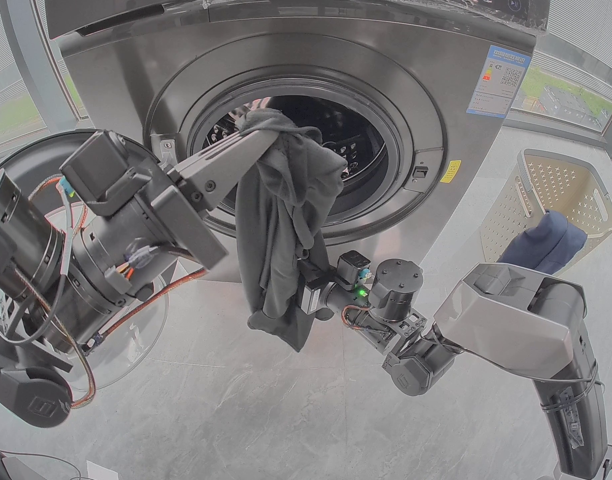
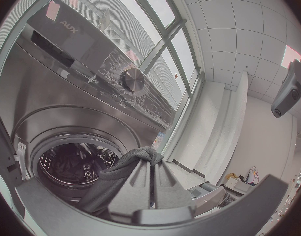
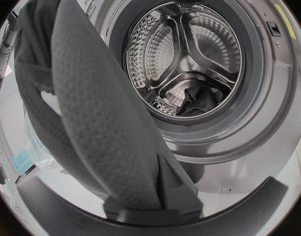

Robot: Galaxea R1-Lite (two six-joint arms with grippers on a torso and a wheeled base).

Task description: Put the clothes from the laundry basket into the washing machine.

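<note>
Front-loading washing machine [image 1: 453, 101] with its door [image 1: 33, 151] swung open to the robot's left, seen from head and wrist cameras. The left end effector [image 1: 269, 140] is raised level with the upper part of the port; its two fingers [image 2: 140, 181] are pressed together on the top fold of a grey garment [image 1: 279, 221]. The garment hangs freely in front of the port, outside the drum [image 3: 203, 40], its lower end clear of the floor [image 1: 253, 408]. The right end effector [image 1: 311, 281] sits lower, against the garment's hanging lower part. In the right wrist view the cloth drapes over it, so how far its fingers stand apart cannot be told. A dark garment [image 3: 193, 99] lies at the bottom of the drum. The laundry basket [image 1: 539, 168] stands tilted on the floor to the machine's right, well apart from both arms, with a navy blue garment [image 1: 546, 241] draped over its near rim.
</note>
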